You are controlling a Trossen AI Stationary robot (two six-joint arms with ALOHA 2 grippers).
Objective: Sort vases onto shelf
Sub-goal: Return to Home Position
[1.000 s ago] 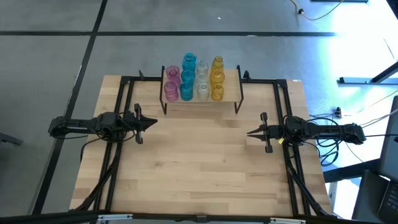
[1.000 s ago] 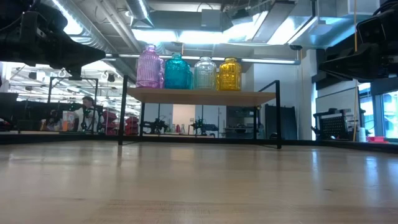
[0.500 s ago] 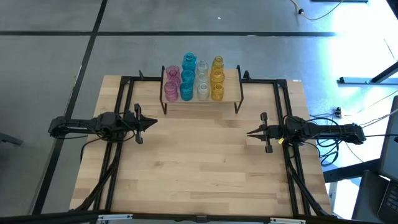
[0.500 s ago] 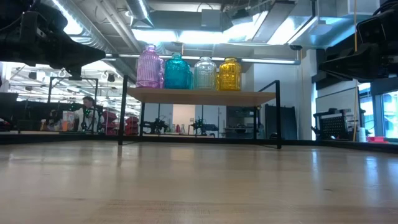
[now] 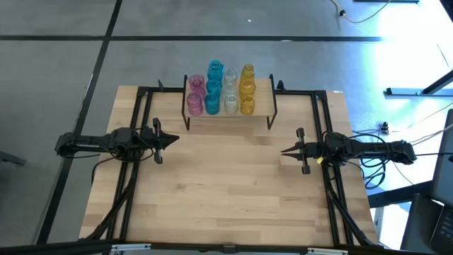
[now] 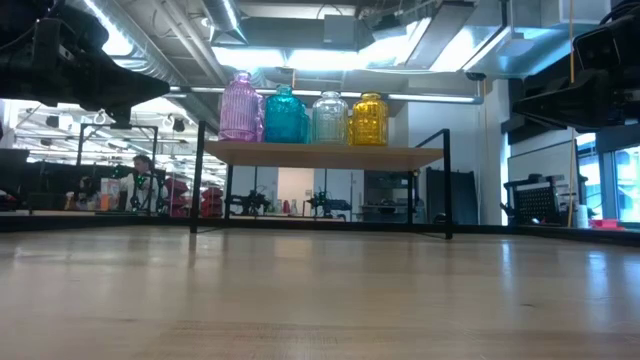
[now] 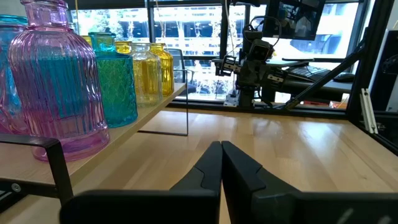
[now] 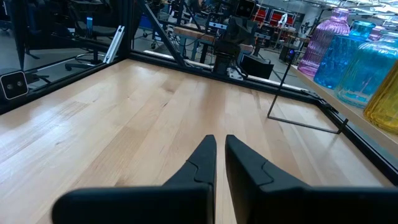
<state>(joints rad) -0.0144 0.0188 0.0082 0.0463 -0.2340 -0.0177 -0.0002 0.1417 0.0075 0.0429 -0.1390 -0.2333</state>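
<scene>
Translucent pink, teal, clear and amber glass vases (image 5: 220, 91) on light-wood black-legged shelf (image 5: 263, 106), twelve o'clock, equidistant from closed, empty left gripper (image 5: 175, 139) and right gripper (image 5: 284, 151).

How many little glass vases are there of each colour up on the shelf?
Pink translucent glass vases: 3 (they stand close together, so this is my best reading)
Teal-blue translucent glass vases: 3
Clear glass vases: 3
Amber-yellow translucent glass vases: 3
Total: 12

Grey floor (image 5: 71, 71) with dark seams around the table (image 5: 233, 191); ceiling lights (image 6: 330, 58); distant desks.
</scene>
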